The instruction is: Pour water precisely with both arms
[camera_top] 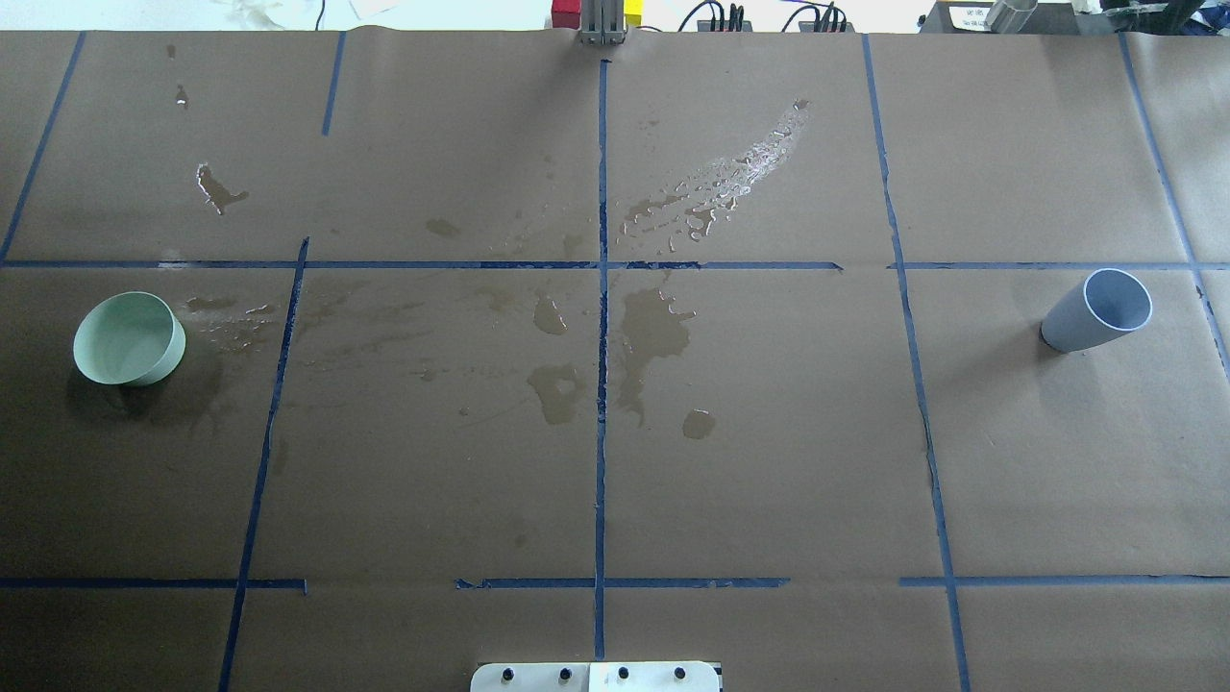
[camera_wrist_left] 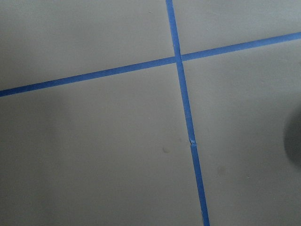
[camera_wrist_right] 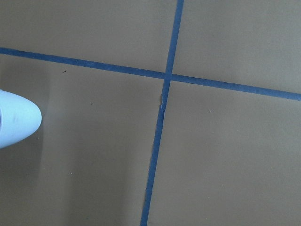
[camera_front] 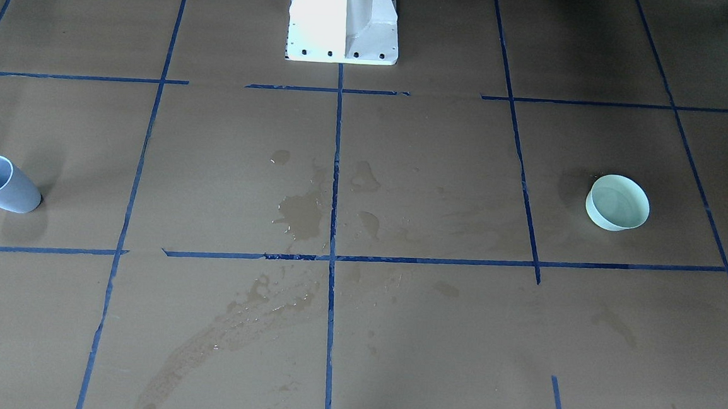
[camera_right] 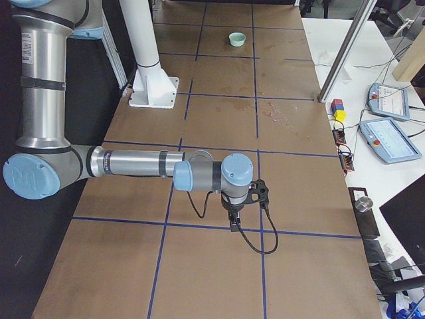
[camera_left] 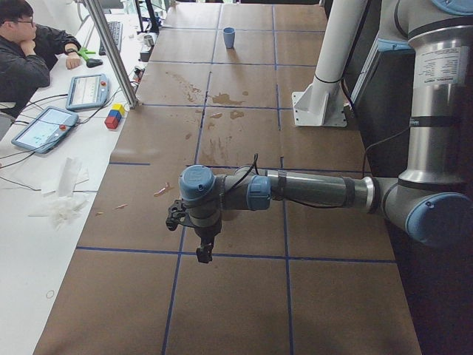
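Observation:
A blue-grey cup (camera_front: 5, 186) stands on the robot's right side of the table (camera_top: 1095, 312). A pale green bowl (camera_front: 617, 204) stands on its left side (camera_top: 130, 338). Water lies spilled as puddles (camera_top: 653, 327) and a shiny streak (camera_top: 740, 173) on the brown paper. I cannot tell whether the cup or the bowl holds water. The left arm (camera_left: 310, 191) reaches out level and its gripper (camera_left: 203, 251) points down above the paper. The right arm (camera_right: 133, 163) and gripper (camera_right: 234, 222) are posed the same way. I cannot tell whether either gripper is open. Neither holds anything.
The white pedestal (camera_front: 343, 20) stands at the table's robot-side edge. Blue tape lines (camera_wrist_left: 181, 59) grid the paper. An operator (camera_left: 22, 52) sits beside control tablets (camera_left: 44, 126), coloured blocks (camera_left: 114, 117) and a metal post (camera_left: 111, 52). A pale rounded shape (camera_wrist_right: 14, 117) edges the right wrist view.

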Robot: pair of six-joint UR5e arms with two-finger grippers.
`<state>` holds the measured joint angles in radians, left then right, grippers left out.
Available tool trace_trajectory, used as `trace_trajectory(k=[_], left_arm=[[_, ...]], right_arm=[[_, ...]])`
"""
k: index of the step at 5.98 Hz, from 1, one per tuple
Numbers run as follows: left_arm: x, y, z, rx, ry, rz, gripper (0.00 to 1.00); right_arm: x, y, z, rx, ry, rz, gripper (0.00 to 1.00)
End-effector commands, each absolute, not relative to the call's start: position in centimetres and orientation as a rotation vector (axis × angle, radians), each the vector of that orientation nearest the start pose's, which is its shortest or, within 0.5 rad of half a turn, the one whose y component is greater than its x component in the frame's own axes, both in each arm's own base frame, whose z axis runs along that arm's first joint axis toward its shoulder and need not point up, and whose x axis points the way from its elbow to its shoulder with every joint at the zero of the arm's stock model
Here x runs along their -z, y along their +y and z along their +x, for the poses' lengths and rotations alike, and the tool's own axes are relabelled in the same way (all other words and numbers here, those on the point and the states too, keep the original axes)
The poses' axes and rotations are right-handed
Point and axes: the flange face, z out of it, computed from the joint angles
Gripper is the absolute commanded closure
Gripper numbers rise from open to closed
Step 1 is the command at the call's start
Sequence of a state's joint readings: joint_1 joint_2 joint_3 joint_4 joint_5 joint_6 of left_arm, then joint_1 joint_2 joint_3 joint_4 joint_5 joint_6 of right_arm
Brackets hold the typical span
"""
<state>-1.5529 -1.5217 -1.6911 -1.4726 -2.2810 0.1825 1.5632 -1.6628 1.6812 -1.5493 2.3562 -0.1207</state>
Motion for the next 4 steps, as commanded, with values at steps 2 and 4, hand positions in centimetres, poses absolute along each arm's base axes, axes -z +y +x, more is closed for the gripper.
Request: trace_trajectory(k=[2,4], left_arm=[[-63.9,-46.0,-5.9,-0.23,0.707,0.072,0.0],[-61.6,-47.5,-5.7,-0.256,0.693,0.139,0.0]], right_arm=[[-64.4,-45.7,5.9,0.142,-0.782,0.095,0.0],[-64.4,-45.7,5.9,0.142,-0.782,0.095,0.0]])
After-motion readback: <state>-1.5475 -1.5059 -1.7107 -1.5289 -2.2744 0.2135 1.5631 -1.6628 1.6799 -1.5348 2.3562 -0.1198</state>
